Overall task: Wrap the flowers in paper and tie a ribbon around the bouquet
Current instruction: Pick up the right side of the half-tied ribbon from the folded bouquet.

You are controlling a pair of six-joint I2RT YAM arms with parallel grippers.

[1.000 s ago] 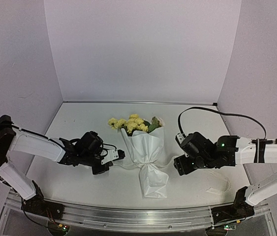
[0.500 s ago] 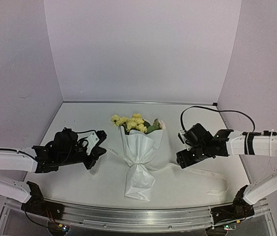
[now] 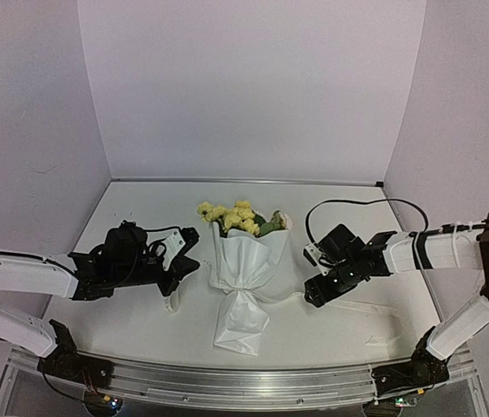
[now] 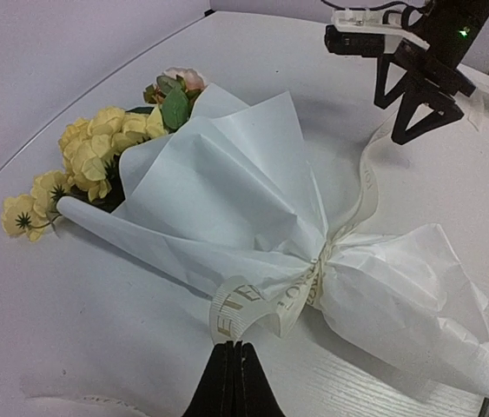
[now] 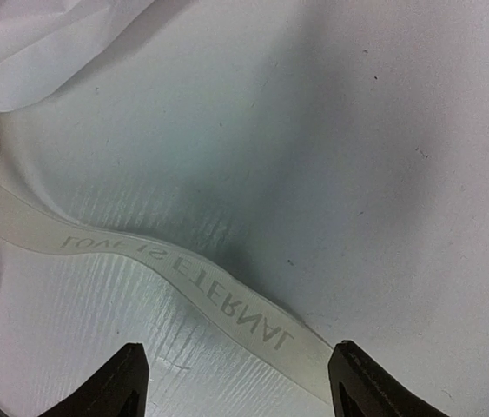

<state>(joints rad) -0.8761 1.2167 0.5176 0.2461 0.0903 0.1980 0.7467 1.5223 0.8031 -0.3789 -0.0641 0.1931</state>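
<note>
- The bouquet (image 3: 242, 269), a cone of thin white tissue paper (image 4: 244, 174) round pale yellow flowers (image 3: 231, 215) with green leaves, lies flat in the middle of the white table (image 3: 140, 208). The blooms point to the far wall and the crumpled paper tail points to the near edge.
- A narrow cream-white fabric ribbon (image 4: 235, 308) cinches the paper at the waist (it carries printed lettering, "LOVE IS ETERNAL" in the right wrist view).
- The black left gripper (image 4: 232, 352) sits just left of the bouquet's waist. Its jaws are pressed together on a raised curl of the ribbon, which stands up off the table at the fingertips.
- A loose ribbon end lies on the table below and left of that gripper.
- The other ribbon length runs right from the waist, flat on the table.
- The black right gripper (image 3: 313, 294) is just right of the bouquet. Its jaws are wide apart and hold nothing, with one fingertip on each side of the flat ribbon length.
</note>
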